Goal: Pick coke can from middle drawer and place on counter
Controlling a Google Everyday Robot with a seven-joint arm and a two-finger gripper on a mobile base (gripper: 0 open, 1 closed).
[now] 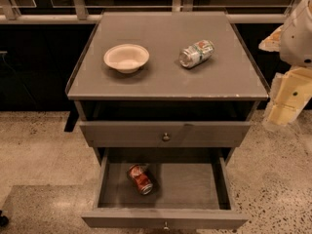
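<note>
The coke can [140, 178], red with silver ends, lies on its side on the floor of the open middle drawer [195, 186], left of centre. The drawer is pulled far out, and its small knob [166, 225] shows on the front at the bottom edge. The counter [165, 74] is the flat grey cabinet top above. My gripper [280, 108] hangs at the right edge of the view, beside the counter's front right corner. It is well above counter height, far from the can and holding nothing that I can see.
A pale bowl [126, 57] stands on the counter's left. A green-and-white can [196, 53] lies on its side right of centre. The other grey drawer front with its knob [166, 137] sits slightly out above the middle drawer. Speckled floor surrounds the cabinet.
</note>
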